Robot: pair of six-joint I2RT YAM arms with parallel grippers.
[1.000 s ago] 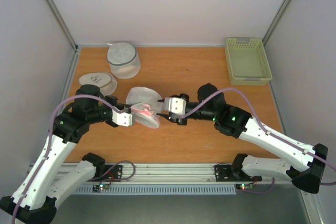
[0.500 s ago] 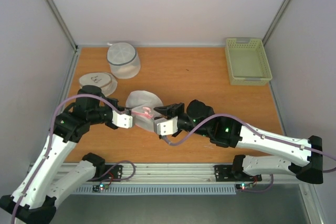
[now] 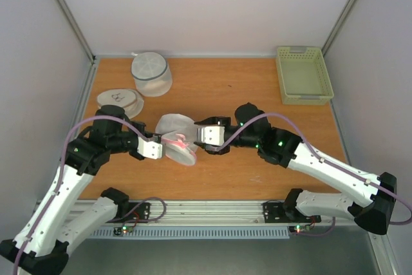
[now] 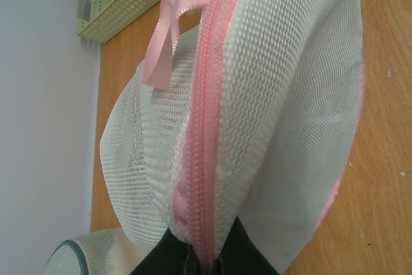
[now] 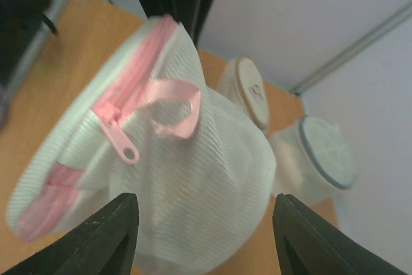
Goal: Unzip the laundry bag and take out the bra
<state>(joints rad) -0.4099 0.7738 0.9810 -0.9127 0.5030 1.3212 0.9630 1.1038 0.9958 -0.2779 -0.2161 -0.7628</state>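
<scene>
Since half a second ago the right gripper (image 3: 198, 138) has turned a little at the right side of the laundry bag (image 3: 175, 134), and the bag has tipped so its pink rim faces the near edge. This gripper's jaws stand spread wide, one finger (image 5: 103, 236) to each side of the bag's mesh wall; whether they touch it I cannot tell. Just ahead of them on the bag hang the pink zipper pull (image 5: 121, 140) and a pink ribbon loop (image 5: 174, 104). On the bag's left side the left gripper (image 3: 162, 147) is pressed together on the pink zipper band (image 4: 206, 127). Behind and left of the bag sits a flat round bag (image 3: 120, 101), a grey-banded mesh drum (image 3: 152, 73) behind it, and a green basket (image 3: 304, 74) well off to its far right.
</scene>
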